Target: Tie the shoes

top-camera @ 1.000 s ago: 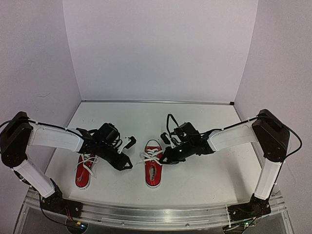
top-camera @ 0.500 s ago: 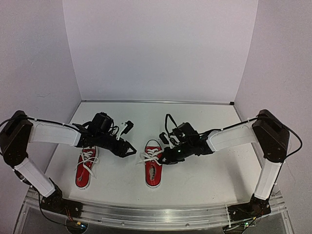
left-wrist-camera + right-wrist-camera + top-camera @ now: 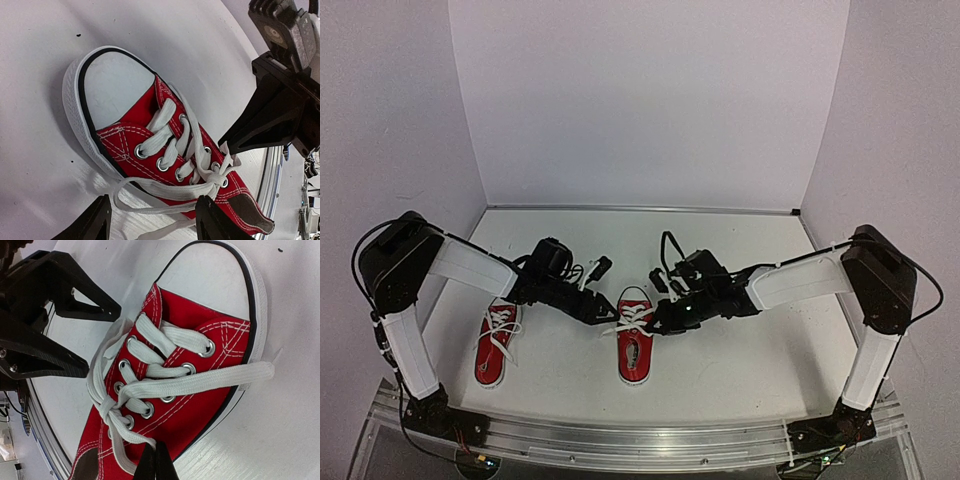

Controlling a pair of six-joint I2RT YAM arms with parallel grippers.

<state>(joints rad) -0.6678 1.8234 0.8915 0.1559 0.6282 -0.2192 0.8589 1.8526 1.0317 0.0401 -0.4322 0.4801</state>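
Left jaws: spread wide on the left gripper [image 3: 155,222] and holding nothing; a loose run of lace [image 3: 165,191] lay just ahead of its two fingers.
Right jaws: pressed together on the right gripper [image 3: 155,462], seemingly nipping a short strand that ran off the knot [image 3: 106,407].
Middle shoe: the middle shoe [image 3: 634,345] sat midway between the table's side edges, nearer its near edge, toe toward the far edge; both grippers met over its laces.
Other shoe: the other shoe [image 3: 492,350] lay toward the near-left corner of the table [image 3: 750,370], laces splayed, no gripper on it.
Risk: the knot looked only half made. A pull from the right jaws before the left closed on a strand could drag or tip the light shoe instead of tightening anything. The left fingers, closing low, might catch canvas or two strands together.
Views: the wrist views showed the knot and where each strand ran; overhead, that was lost beneath the arms. Only the overhead view showed the other shoe and where both sat on the table.
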